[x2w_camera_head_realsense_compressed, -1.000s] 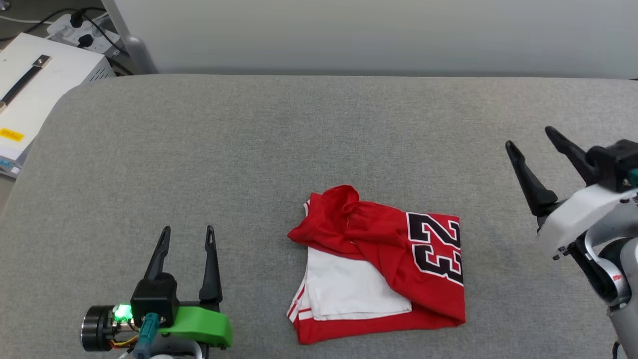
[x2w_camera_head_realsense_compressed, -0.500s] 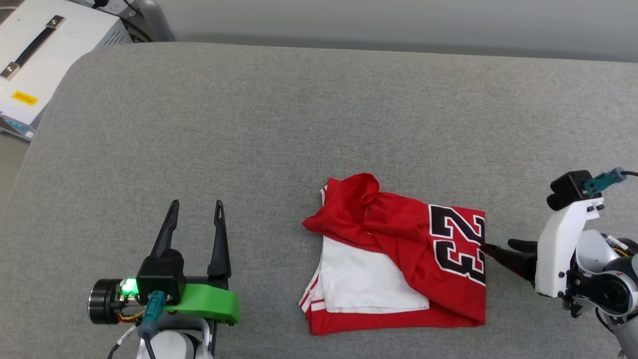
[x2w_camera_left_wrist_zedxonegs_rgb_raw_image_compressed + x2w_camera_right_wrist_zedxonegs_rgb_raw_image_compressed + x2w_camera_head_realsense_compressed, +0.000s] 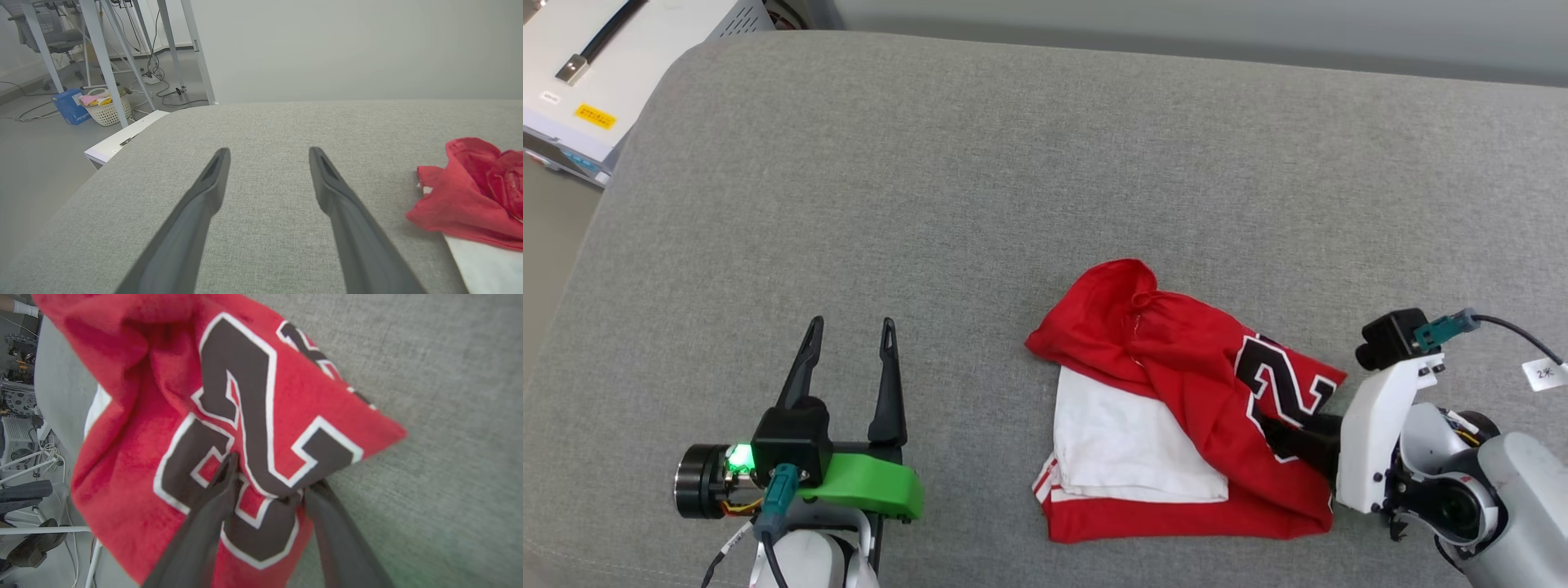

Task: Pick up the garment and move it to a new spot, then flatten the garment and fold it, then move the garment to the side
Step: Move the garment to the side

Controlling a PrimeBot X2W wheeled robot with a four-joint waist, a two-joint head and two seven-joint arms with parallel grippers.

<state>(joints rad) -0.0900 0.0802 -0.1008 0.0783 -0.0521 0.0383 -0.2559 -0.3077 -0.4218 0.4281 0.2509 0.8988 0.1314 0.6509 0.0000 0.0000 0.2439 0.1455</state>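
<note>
The garment [image 3: 1176,367], a red jersey T-shirt with a white sleeve on top and a black number 23, lies loosely folded on the grey padded surface [image 3: 931,163]. My right gripper [image 3: 1278,433] has pushed into its right edge at the number. In the right wrist view the gripper [image 3: 276,473] is open, one finger on top of the garment [image 3: 286,396] and one at its edge, with bunched fabric between them. The right corner stands raised off the surface. My left gripper [image 3: 849,327] rests open well left of the shirt. The left wrist view has its fingers [image 3: 267,153] apart and the garment [image 3: 470,196] at the right.
A white box [image 3: 605,49] stands off the surface's far left corner. Beyond that edge the left wrist view takes in metal table legs [image 3: 102,61], a laundry basket [image 3: 104,108] and a blue box [image 3: 71,106]. A grey wall runs behind the surface.
My right gripper came down from a raised pose to the garment's right edge and pushed in. That edge has lifted and the number has crumpled. The head camera has tilted down.
</note>
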